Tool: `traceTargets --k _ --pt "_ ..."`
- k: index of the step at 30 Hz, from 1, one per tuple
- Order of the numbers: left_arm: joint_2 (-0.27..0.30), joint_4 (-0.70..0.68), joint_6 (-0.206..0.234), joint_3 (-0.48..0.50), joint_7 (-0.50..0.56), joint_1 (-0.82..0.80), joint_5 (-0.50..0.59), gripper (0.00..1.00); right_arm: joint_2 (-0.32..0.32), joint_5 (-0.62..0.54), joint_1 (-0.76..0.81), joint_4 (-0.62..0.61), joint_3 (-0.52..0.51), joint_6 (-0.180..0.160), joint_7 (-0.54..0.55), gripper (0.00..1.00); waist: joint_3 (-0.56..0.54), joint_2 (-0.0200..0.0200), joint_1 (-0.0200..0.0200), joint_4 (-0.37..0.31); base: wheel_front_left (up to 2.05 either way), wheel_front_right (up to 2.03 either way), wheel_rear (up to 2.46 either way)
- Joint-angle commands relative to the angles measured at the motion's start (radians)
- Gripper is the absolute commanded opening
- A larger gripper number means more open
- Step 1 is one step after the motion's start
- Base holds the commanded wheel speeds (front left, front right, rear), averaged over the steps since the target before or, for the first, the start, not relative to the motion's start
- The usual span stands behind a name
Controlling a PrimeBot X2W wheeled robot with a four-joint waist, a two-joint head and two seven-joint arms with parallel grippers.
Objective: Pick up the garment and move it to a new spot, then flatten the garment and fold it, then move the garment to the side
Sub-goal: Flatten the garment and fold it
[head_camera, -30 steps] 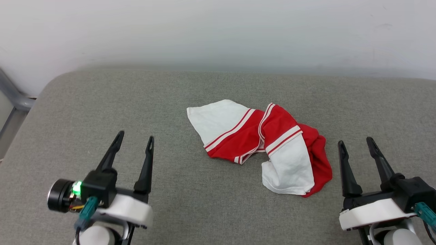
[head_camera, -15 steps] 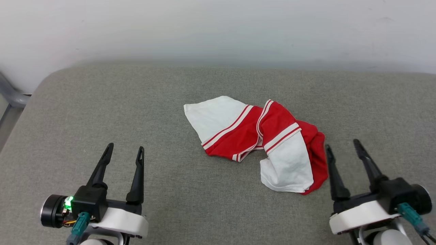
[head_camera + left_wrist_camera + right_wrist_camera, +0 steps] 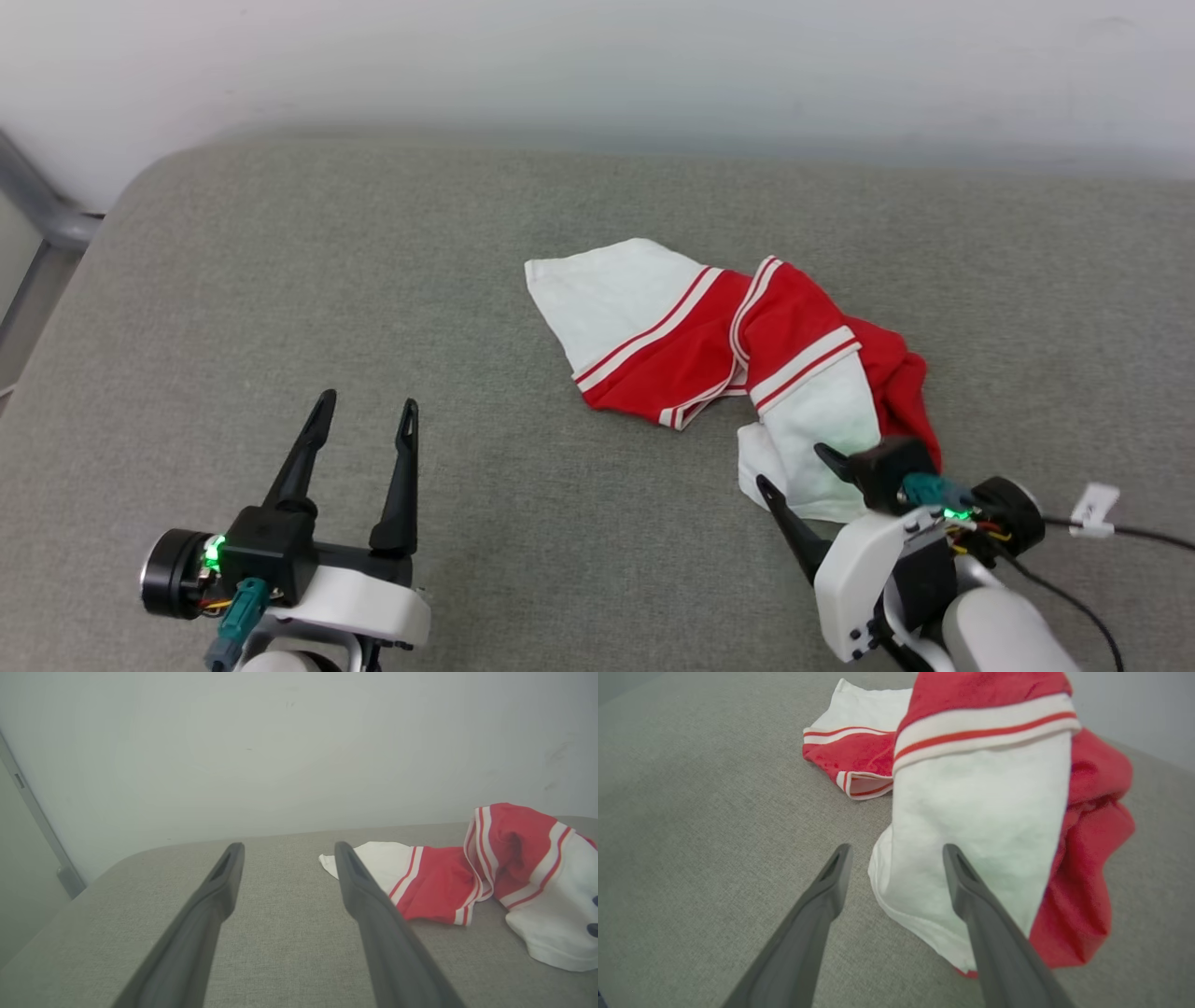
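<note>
The garment [image 3: 691,350] lies crumpled on the grey cushion [image 3: 373,280], red with white sleeves and striped trim; its print is hidden in the folds. My right gripper [image 3: 794,467] is open and turned leftward, its tips at the near white sleeve's lower edge. In the right wrist view the right gripper [image 3: 896,849] straddles the sleeve's left hem of the garment [image 3: 980,793], one finger over the white cloth and one over bare cushion. My left gripper [image 3: 367,408] stands open at the lower left, well apart from the cloth. The left wrist view shows the left gripper [image 3: 287,847] holding nothing, with the garment [image 3: 439,891] to its right.
A pale wall [image 3: 597,65] runs behind the cushion's far edge. A grey metal frame [image 3: 42,210] stands off the left corner. A black cable with a white tag [image 3: 1092,509] trails from my right wrist. Bare cushion spreads left of the garment.
My right gripper has swung left and rotated, coming from beside the red edge to the near white sleeve. The head camera has shifted slightly. The left gripper keeps its place.
</note>
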Motion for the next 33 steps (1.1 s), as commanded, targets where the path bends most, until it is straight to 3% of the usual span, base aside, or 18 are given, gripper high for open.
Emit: traceTargets --k 1,8,17,18,19,20,33 --pt "-0.006 0.002 -0.006 0.002 -0.003 -0.009 0.005 1.0 -0.01 0.006 -0.014 0.003 0.002 -0.001 0.012 1.0 0.011 -0.0001 0.0 0.012 0.0 0.0 0.0" --pt "-0.06 0.023 -0.054 0.019 -0.003 -0.029 0.042 1.0 -0.061 0.05 -0.09 0.053 0.026 -0.001 0.259 1.0 0.054 -0.0001 0.0 0.077 0.0 0.0 0.0" --pt "-0.094 0.042 -0.087 0.043 -0.003 -0.039 0.069 1.0 -0.057 0.083 -0.079 0.121 0.065 0.0 0.367 1.0 0.08 -0.0001 0.0 0.132 0.0 0.0 0.0" --pt "-0.096 0.043 -0.09 0.045 -0.003 -0.038 0.072 1.0 -0.053 0.089 -0.075 0.131 0.071 0.001 0.371 0.89 0.08 -0.0001 0.0 0.134 0.0 0.0 0.0" --pt "-0.098 0.045 -0.091 0.048 -0.003 -0.037 0.076 1.0 -0.052 0.093 -0.071 0.14 0.078 0.001 0.376 0.36 0.08 -0.0001 0.0 0.136 0.0 0.0 0.0" --pt "-0.099 0.046 -0.093 0.051 -0.003 -0.035 0.078 1.0 -0.052 0.095 -0.068 0.147 0.081 0.001 0.375 0.0 0.079 -0.0001 0.0 0.137 0.0 0.0 0.0" --pt "-0.116 0.05 -0.108 0.096 -0.003 -0.011 0.103 1.0 -0.099 0.138 -0.06 0.131 0.107 -0.001 0.334 0.0 0.025 -0.0001 0.0 0.055 0.0 0.0 0.0"
